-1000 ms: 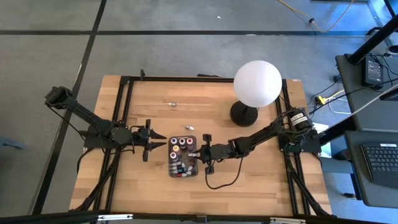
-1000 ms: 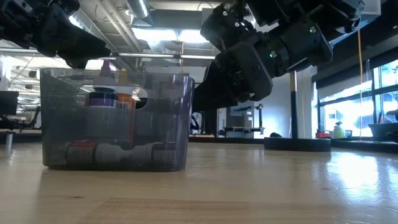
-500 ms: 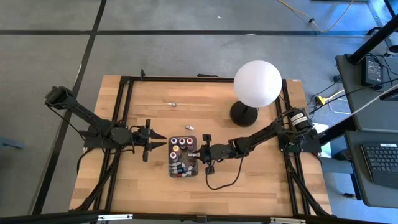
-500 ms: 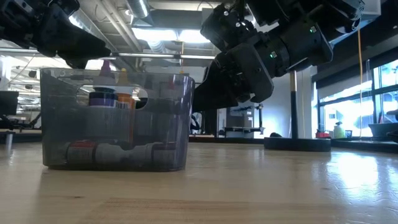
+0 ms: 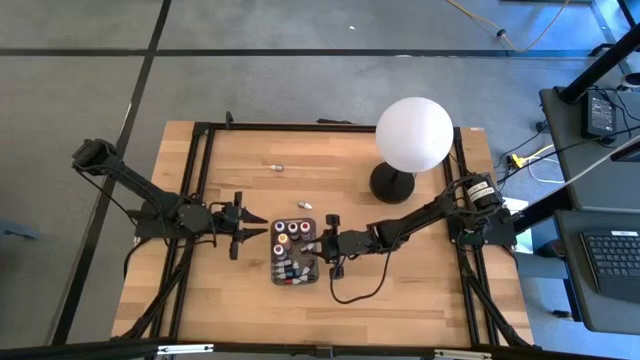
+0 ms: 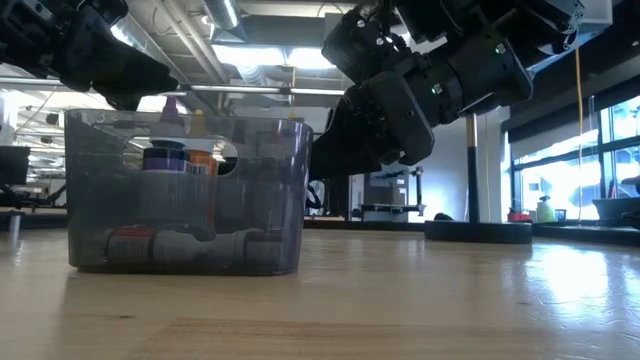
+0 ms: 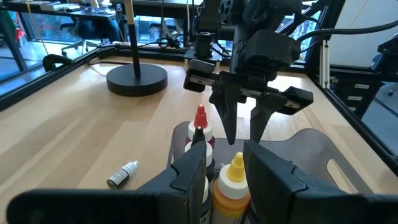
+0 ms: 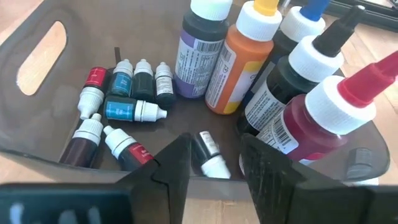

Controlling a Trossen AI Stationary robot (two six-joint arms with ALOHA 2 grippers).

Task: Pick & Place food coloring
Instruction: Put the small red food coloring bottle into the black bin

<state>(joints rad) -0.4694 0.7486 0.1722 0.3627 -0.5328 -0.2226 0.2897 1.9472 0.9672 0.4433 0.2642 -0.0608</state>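
A translucent dark grey plastic bin [image 8: 37,134] at the centre of the wooden table [image 5: 400,290] holds tall dropper bottles standing at one end and small food colouring bottles [image 8: 127,109] lying loose on its floor. The right gripper [image 8: 214,163] hangs over the bin, fingers parted around a dark white-capped bottle [image 8: 208,154] lying below. The left gripper [image 5: 243,231], fingers parted and empty, waits left of the bin. Two small bottles [image 5: 306,205] lie outside, higher in the overhead frame.

Food coloring bottles [image 8: 134,112] lying jumbled, tray floor [image 8: 56,112]
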